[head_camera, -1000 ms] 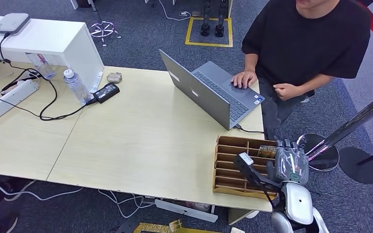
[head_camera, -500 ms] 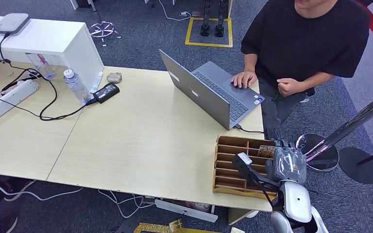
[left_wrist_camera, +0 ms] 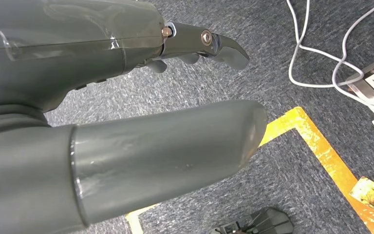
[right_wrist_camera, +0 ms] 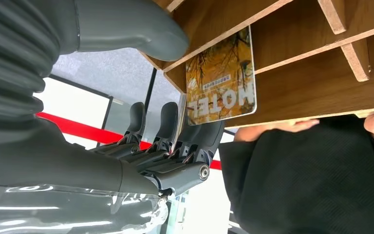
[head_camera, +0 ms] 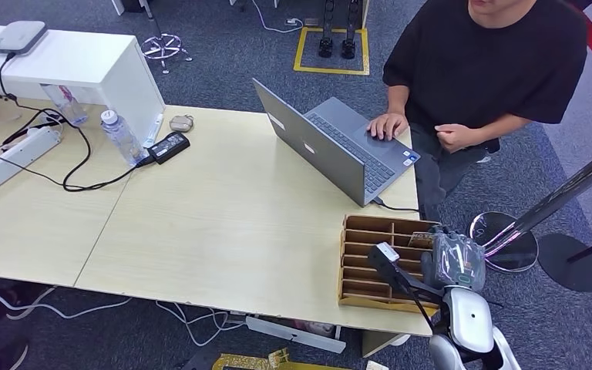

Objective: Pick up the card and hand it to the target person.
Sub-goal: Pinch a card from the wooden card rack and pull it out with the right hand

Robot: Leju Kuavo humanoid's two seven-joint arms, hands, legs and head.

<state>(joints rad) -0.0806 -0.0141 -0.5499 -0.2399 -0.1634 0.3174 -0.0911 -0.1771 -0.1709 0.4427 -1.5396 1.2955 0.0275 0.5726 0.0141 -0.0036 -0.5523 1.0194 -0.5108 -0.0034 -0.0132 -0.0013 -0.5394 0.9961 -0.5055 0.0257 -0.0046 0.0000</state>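
Pale wooden table [head_camera: 223, 223] on grey carpet; a person [head_camera: 486, 69] sits past its far right corner at a laptop [head_camera: 331, 146]. Wooden divided tray [head_camera: 366, 266] at the near right corner holds the card [right_wrist_camera: 221, 80] in the right compartment of its second row from the far side. The card is probably thin, light, stiff and slick; best pinched by its projecting edge. Right hand [right_wrist_camera: 170, 131]: fingers spread at that edge, grasp uncertain. Left hand [left_wrist_camera: 126, 97]: hanging, holding nothing, fingers apart.

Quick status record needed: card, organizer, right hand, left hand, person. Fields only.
card: yellow hotel card in the right compartment of the wooden organizer's second row from the far side
right hand: at that compartment, fingers against the card's edge, thumb over the organizer wall; grip not confirmed
left hand: hanging over carpet, holding nothing
person: sitting at the laptop, across the table's corner
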